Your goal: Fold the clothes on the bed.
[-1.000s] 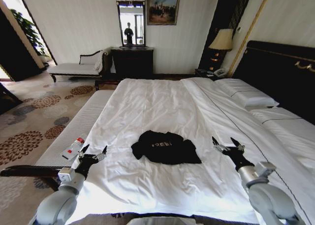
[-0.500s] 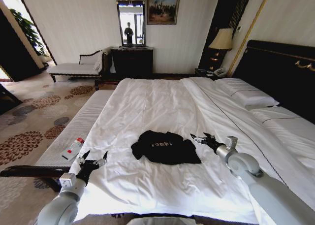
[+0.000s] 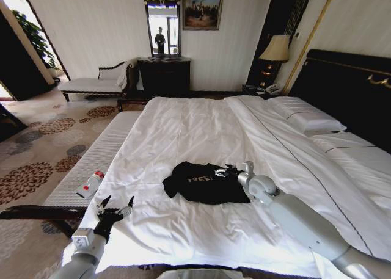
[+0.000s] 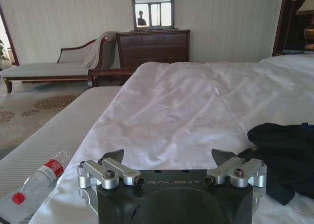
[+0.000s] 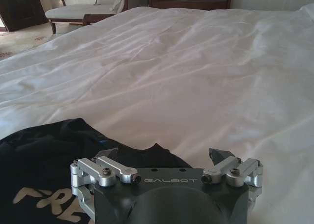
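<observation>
Right gripper (image 3: 225,170) over the black T-shirt (image 3: 204,182) (jaws open), left gripper (image 3: 114,206) likewise open.

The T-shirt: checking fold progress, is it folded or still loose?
Not neatly folded: the T-shirt lies bunched on the bed, edges uneven; open right gripper over it.

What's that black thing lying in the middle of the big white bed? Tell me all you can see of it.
It is a black T-shirt of soft, limp cloth, with pale lettering on the chest. It lies crumpled and unfolded on the white duvet, near the bed's foot end, its edges bunched and uneven. The right gripper, fingers open, sits at its edge on the headboard side, over the cloth. I cannot tell whether it touches.
</observation>
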You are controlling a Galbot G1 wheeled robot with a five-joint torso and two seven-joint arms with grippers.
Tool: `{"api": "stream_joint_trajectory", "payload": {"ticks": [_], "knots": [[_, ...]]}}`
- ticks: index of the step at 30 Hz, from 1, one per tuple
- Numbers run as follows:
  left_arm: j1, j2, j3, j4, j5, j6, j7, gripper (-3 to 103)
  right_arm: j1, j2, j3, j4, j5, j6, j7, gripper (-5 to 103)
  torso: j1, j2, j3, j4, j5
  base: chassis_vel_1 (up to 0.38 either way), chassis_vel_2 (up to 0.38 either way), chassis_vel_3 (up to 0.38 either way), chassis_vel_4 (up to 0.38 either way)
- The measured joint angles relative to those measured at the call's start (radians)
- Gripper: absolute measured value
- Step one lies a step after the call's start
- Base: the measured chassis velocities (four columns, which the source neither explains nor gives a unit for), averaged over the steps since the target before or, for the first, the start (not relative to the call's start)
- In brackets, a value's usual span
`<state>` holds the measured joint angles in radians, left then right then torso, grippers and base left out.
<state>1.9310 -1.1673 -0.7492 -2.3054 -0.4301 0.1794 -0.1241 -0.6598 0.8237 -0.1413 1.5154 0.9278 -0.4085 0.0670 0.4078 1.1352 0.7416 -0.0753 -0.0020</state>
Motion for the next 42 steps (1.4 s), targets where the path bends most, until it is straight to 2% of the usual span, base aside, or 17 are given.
{"api": "stream_joint_trajectory", "payload": {"ticks": [6, 8, 14, 21, 23, 26, 28, 29, 31, 32, 34, 35, 38, 40, 42], "knots": [[0.004, -0.013, -0.001, -0.007, 0.007, -0.002, 0.0, 100, 0.05, 0.023, -0.036, -0.102, -0.013, 0.005, -0.021, 100, 0.0, 0.0, 0.0, -0.0007, 0.0001, 0.0, 0.0, 0.0, 0.0], [-0.002, -0.012, -0.005, -0.007, 0.006, -0.003, 0.0, 100, 0.05, 0.032, -0.038, -0.119, -0.022, 0.005, -0.023, 103, 0.0, 0.0, 0.0, -0.0007, 0.0004, 0.0, 0.0, 0.0, 0.0], [-0.006, -0.01, -0.006, -0.011, -0.001, -0.003, 0.0, 100, 0.041, 0.056, -0.023, -0.173, -0.082, 0.016, -0.028, 96, 0.0, 0.0, 0.0, -0.0004, 0.0002, 0.0, 0.0, 0.0, 0.0], [-0.008, -0.013, -0.003, -0.014, -0.001, -0.003, 0.0, 100, 0.026, 0.053, -0.023, -0.165, -0.1, 0.015, -0.035, 94, 0.0, 0.0, 0.0, -0.0006, 0.0003, 0.0, 0.0, 0.0, 0.0], [-0.011, -0.011, -0.003, -0.016, -0.001, -0.003, 0.0, 100, 0.021, 0.051, -0.027, -0.161, -0.105, 0.013, -0.036, 84, 0.0, 0.0, 0.0, -0.0004, 0.0003, 0.0, 0.0, 0.0, 0.0], [-0.012, -0.01, -0.003, -0.018, -0.002, -0.003, 0.0, 100, 0.018, 0.047, -0.027, -0.157, -0.103, 0.013, -0.036, 79, 0.0, 0.0, 0.0, -0.0005, 0.0002, 0.0, 0.0, 0.0, 0.0], [-0.013, -0.009, -0.003, -0.019, -0.002, -0.003, 0.0, 100, 0.014, 0.042, -0.027, -0.148, -0.092, 0.008, -0.035, 68, 0.0, 0.0, 0.0, -0.0005, 0.0003, 0.0, 0.0, 0.0, 0.0], [-0.013, -0.009, -0.003, -0.019, -0.002, -0.003, 0.0, 100, 0.014, 0.042, -0.027, -0.148, -0.092, 0.008, -0.035, 68, 0.0, 0.0, 0.0, -0.0005, 0.0003, 0.0, 0.0, 0.0, 0.0], [-0.016, -0.008, -0.003, -0.019, -0.003, -0.003, 0.0, 100, 0.006, 0.038, -0.027, -0.138, -0.083, 0.004, -0.034, 57, 0.0, 0.0, 0.0, -0.0004, 0.0003, 0.0, 0.0, 0.0, 0.0], [-0.016, -0.007, -0.003, -0.019, -0.003, -0.003, 0.0, 100, 0.002, 0.037, -0.026, -0.134, -0.082, 0.004, -0.033, 57, 0.0, 0.0, 0.0, -0.0005, 0.0003, 0.0, 0.0, 0.0, 0.0], [-0.018, -0.007, -0.002, -0.021, -0.002, -0.003, 0.0, 100, -0.01, 0.035, -0.023, -0.126, -0.081, 0.003, -0.031, 47, 0.0, 0.0, 0.0, -0.0005, 0.0002, 0.0, 0.0, 0.0, 0.0], [-0.018, -0.007, -0.002, -0.021, -0.002, -0.003, 0.0, 100, -0.01, 0.035, -0.023, -0.126, -0.081, 0.003, -0.031, 47, 0.0, 0.0, 0.0, -0.0005, 0.0002, 0.0, 0.0, 0.0, 0.0], [-0.019, -0.006, 0.0, -0.022, -0.002, -0.004, 0.001, 100, -0.015, 0.032, -0.019, -0.12, -0.078, 0.003, -0.025, 30, 0.0, 0.0, 0.0, -0.0005, 0.0003, 0.0, 0.0, 0.0, 0.0], [-0.019, -0.006, 0.001, -0.022, -0.001, -0.005, 0.003, 100, -0.015, 0.032, -0.017, -0.118, -0.077, 0.003, -0.023, 30, 0.0, 0.0, 0.0, -0.0005, 0.0003, 0.0, 0.0, 0.0, 0.0], [-0.019, -0.011, 0.005, -0.023, 0.002, -0.006, 0.007, 100, -0.016, 0.033, -0.005, -0.113, -0.067, 0.003, -0.017, 19, 0.0, 0.0, 0.0, -0.0005, 0.0002, 0.0, 0.0, 0.0, 0.0]]}}
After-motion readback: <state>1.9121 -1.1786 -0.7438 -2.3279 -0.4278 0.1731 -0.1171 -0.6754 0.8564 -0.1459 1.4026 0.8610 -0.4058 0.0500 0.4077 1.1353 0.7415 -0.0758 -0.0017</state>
